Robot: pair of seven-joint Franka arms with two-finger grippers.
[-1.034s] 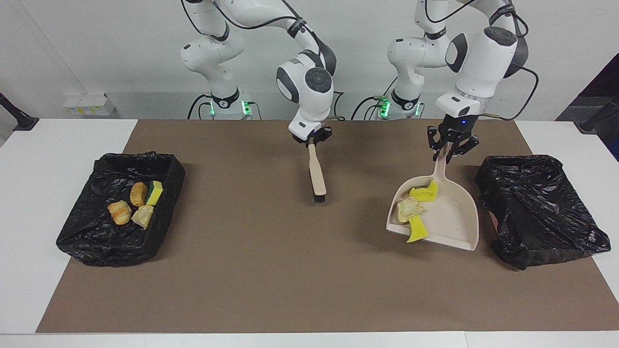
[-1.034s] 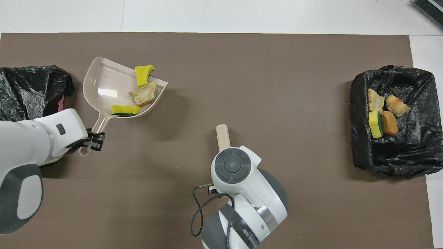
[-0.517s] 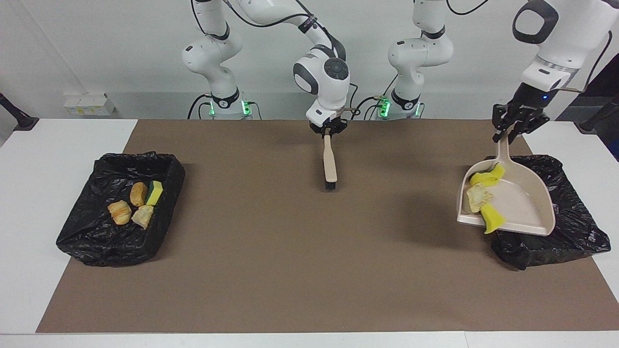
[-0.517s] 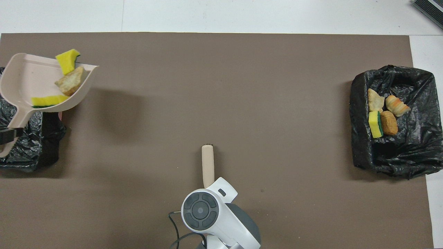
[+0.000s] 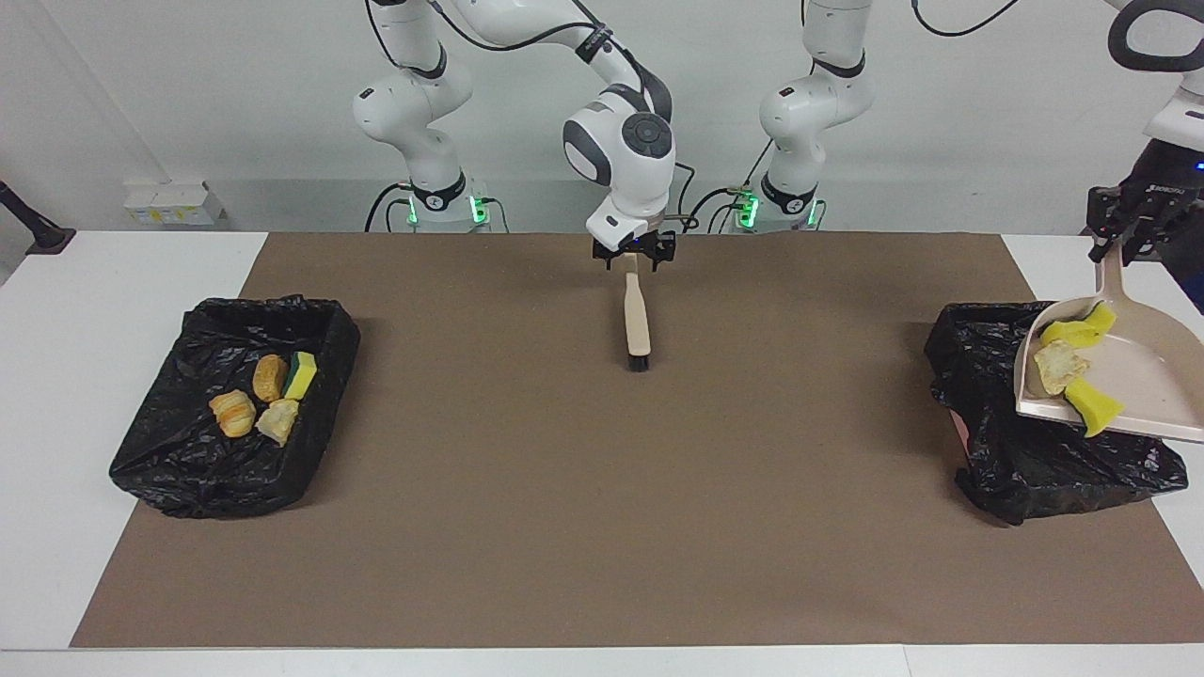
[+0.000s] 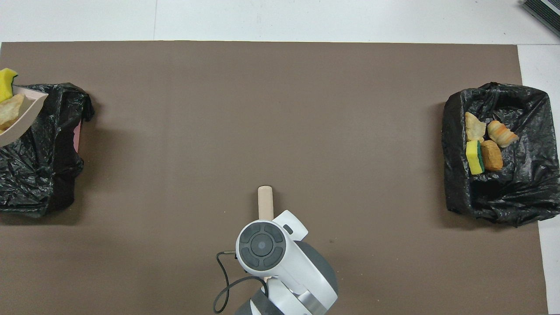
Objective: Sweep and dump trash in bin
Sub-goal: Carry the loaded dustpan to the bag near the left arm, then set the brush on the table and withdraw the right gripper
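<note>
My left gripper (image 5: 1113,246) is shut on the handle of the beige dustpan (image 5: 1152,376), which hangs tilted over the black-lined bin (image 5: 997,395) at the left arm's end of the table. In the pan lie two yellow sponge chunks (image 5: 1077,329) (image 5: 1091,406) and a tan bread lump (image 5: 1058,365). The overhead view shows only the pan's corner (image 6: 22,124) with a sponge chunk (image 6: 6,83) and the bread lump (image 6: 9,113). My right gripper (image 5: 635,256) stands open around the top of the beige brush (image 5: 637,315), whose bristles touch the mat.
A second black-lined bin (image 5: 188,451) at the right arm's end holds several bread lumps and a yellow sponge (image 5: 301,376). A brown mat (image 5: 602,527) covers the table between the two bins.
The left arm lifted the loaded dustpan off the mat and carried it over the bin at its end. The right gripper drew the brush nearer to the robots and opened.
</note>
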